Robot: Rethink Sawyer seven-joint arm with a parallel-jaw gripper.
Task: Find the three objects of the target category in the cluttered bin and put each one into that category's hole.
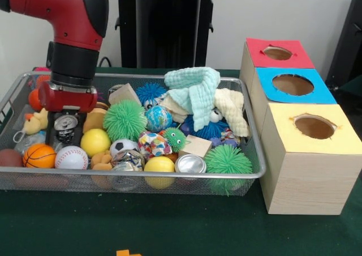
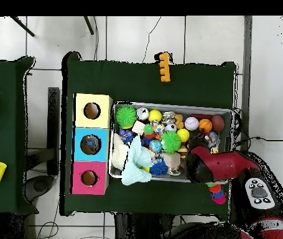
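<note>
The arm is reaching down at the left end of the bin [image 1: 11, 94], so the searching step is, I judge, going on and nothing is being carried to a hole. The gripper [image 1: 65, 132] is hanging low among the objects there; it is open. Just below it, the basketball [image 1: 39, 155] and the baseball [image 1: 71, 157] are lying side by side, and the yellow ball [image 1: 95, 141] is sitting just right of it. Which category is wanted is not shown. Further right, the cloths [image 1: 195, 89] are covering some things. The boxes [image 1: 308, 165] with three holes are standing on the desk [image 1: 186, 227] just right of the bin.
</note>
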